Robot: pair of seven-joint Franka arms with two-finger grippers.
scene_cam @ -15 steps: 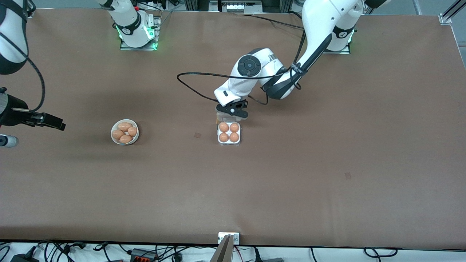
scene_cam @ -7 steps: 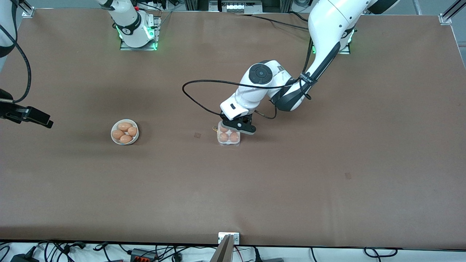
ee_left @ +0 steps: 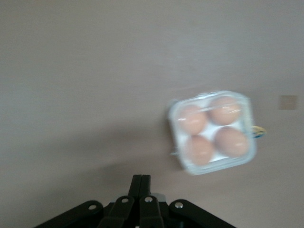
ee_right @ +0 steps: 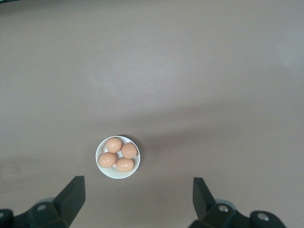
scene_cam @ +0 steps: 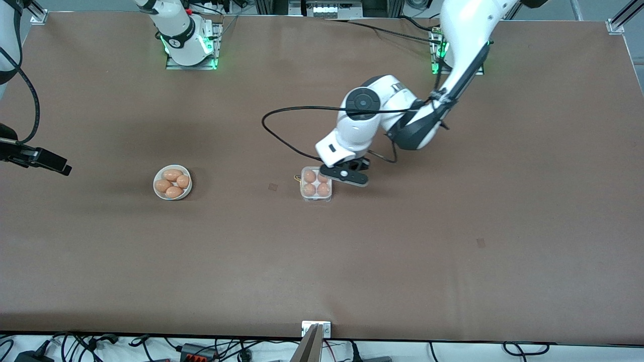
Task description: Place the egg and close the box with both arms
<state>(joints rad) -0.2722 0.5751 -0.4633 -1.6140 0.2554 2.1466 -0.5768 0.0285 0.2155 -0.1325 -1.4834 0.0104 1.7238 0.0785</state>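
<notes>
The box point(scene_cam: 316, 184) is a small clear case in mid-table holding several brown eggs point(scene_cam: 310, 177), and its transparent lid lies down over them. My left gripper point(scene_cam: 348, 176) is shut with nothing in it and hangs low over the table, just beside the box toward the left arm's end. In the left wrist view the box point(ee_left: 212, 133) lies a little way off the pressed-together fingertips of the left gripper point(ee_left: 141, 178). My right gripper point(scene_cam: 56, 165) waits open, high over the right arm's end of the table. In the right wrist view the right gripper point(ee_right: 137, 190) holds nothing.
A white bowl point(scene_cam: 157, 189) with several eggs sits toward the right arm's end of the table, level with the box; the right wrist view looks down on this bowl point(ee_right: 102, 167). A black cable point(scene_cam: 282, 136) loops from the left wrist above the table.
The left gripper swept from the raised lid over the box and off toward the left arm's end; the lid came down. The right gripper drew back toward its end of the table.
</notes>
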